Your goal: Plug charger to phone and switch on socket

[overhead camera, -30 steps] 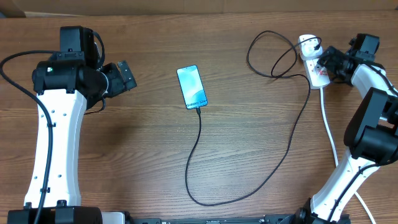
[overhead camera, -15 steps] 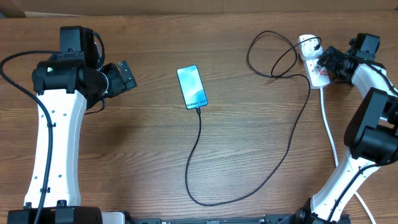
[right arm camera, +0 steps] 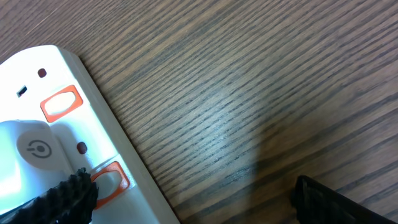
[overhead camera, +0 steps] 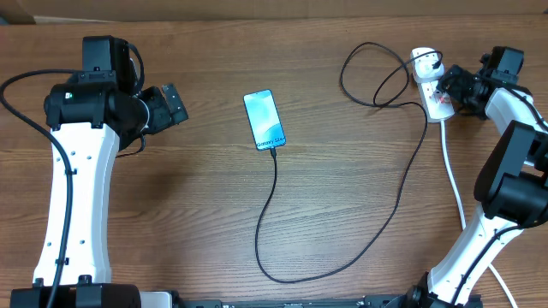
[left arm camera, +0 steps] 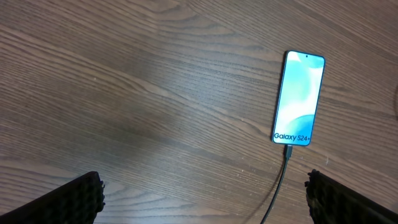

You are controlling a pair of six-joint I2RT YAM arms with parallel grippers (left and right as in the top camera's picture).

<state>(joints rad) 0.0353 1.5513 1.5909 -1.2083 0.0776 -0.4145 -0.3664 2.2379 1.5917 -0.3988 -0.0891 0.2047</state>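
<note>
The phone (overhead camera: 265, 120) (left arm camera: 299, 98) lies flat mid-table, its blue screen lit. The charger (overhead camera: 402, 184), a thin black cable, loops from the socket (overhead camera: 431, 85) across the table, and its tip (left arm camera: 288, 149) meets the phone's lower edge. My left gripper (overhead camera: 174, 104) (left arm camera: 205, 202) hovers open left of the phone, holding nothing. At the socket's right side, my right gripper (overhead camera: 452, 85) (right arm camera: 193, 202) is open. One of its fingers (right arm camera: 62, 199) rests over the white socket (right arm camera: 43, 143) beside an orange-framed switch (right arm camera: 111, 180); the other is over bare wood.
A thick white cord (overhead camera: 452, 180) runs from the socket toward the table's front right, past my right arm (overhead camera: 514, 171). My left arm (overhead camera: 77, 180) stands along the left side. The charger's loop (overhead camera: 282, 275) reaches near the front edge.
</note>
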